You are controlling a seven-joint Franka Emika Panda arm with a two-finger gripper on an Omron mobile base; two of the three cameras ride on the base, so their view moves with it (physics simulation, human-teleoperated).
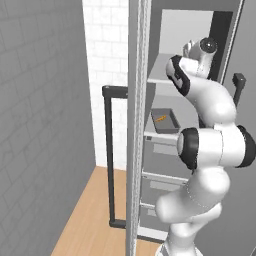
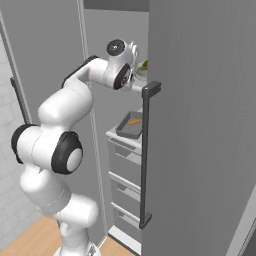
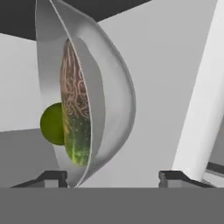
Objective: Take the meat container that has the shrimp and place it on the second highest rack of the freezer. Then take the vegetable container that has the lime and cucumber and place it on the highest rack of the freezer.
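Note:
The freezer (image 1: 175, 30) stands open with its pale racks showing. On the second highest rack (image 1: 165, 134) lies the dark grey meat container (image 1: 165, 120) with the small orange shrimp (image 1: 160, 118) in it. The arm reaches up to the highest rack (image 1: 161, 80). There the pale round vegetable container (image 2: 142, 73) sits at the rack's front. In the hand view the vegetable container (image 3: 107, 100) appears edge-on, holding the lime (image 3: 51, 124) and the cucumber (image 3: 78, 142). My gripper (image 3: 113, 177) is open, its fingertips (image 3: 52, 176) far apart, with the bowl's rim close to one of them.
The open door with a long black bar handle (image 1: 108, 150) stands left of the arm. A second grey door with a black handle (image 2: 145, 155) hangs on the right. Grey drawers (image 2: 122, 165) lie below the racks. A grey wall (image 1: 40, 125) bounds the wooden floor on the left.

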